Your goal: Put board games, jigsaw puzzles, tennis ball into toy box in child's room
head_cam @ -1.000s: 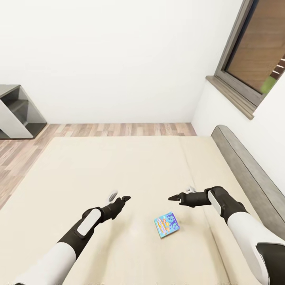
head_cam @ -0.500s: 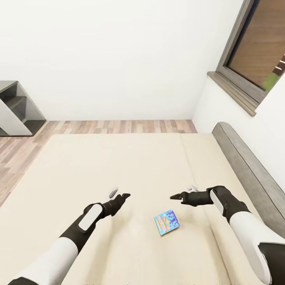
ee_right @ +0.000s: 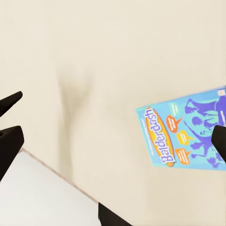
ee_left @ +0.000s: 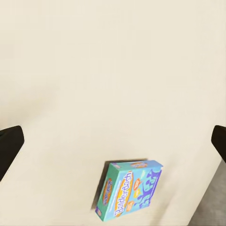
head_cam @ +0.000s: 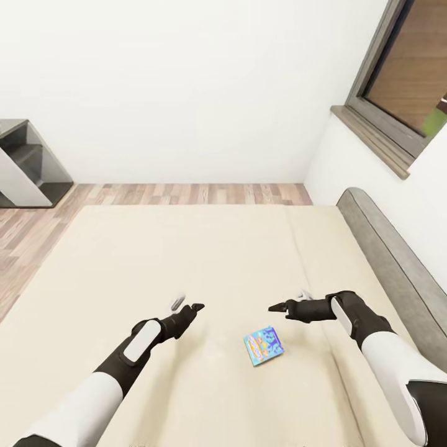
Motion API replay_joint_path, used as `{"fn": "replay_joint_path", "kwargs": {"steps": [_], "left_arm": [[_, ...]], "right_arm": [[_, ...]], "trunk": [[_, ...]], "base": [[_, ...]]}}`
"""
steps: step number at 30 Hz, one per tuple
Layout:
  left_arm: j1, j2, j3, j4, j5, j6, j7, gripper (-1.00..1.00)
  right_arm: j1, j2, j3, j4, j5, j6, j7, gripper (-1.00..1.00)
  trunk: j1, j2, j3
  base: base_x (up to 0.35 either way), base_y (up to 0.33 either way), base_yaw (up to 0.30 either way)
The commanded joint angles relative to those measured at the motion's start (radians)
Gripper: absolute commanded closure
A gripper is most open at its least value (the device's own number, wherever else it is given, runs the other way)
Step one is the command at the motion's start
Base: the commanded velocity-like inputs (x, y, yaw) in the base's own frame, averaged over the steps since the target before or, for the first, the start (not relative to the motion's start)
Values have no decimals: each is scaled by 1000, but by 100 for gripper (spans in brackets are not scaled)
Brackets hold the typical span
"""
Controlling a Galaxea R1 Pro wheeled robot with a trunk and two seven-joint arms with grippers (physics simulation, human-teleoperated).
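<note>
Lying on bed, board game, "Balderdash" legible at wrist

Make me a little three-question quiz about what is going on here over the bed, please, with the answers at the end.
1. True or false: the flat blue rectangular board game box with cartoon print is held in the left gripper.
2. Multiple choice: the box lies on (A) the light wood-plank floor, (B) the plain beige mattress of the bed, (C) the grey window sill.
3. Fill in: in the head view, the box lies nearer the ____ gripper.

Key
1. False. Both the left and the right gripper hang open and empty above the mattress.
2. B.
3. Right.
</note>
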Motion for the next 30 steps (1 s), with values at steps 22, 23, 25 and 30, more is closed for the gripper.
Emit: {"fn": "replay_joint_path", "kwargs": {"steps": [22, 23, 25, 30], "left_arm": [[3, -8, -11, -3, 3, -2, 4, -100], [3, -9, -11, -4, 3, -2, 4, -100], [3, -9, -10, -4, 3, -2, 4, -100], [3, -9, -10, -4, 3, -2, 4, -100]], "right_arm": [[-5, -2, -2, -17, -8, 6, -8, -100], [-5, -3, -2, -18, -8, 6, -9, -100], [-6, -2, -3, -20, -8, 6, -9, -100], [-7, -2, -3, -22, -8, 6, -10, -100]], "trunk": [[0, -1, -37], [0, -1, -38], [0, -1, -41], [0, -1, -49]], "base": [[0, 0, 85], [0, 0, 90], [0, 0, 90], [0, 0, 91]]}}
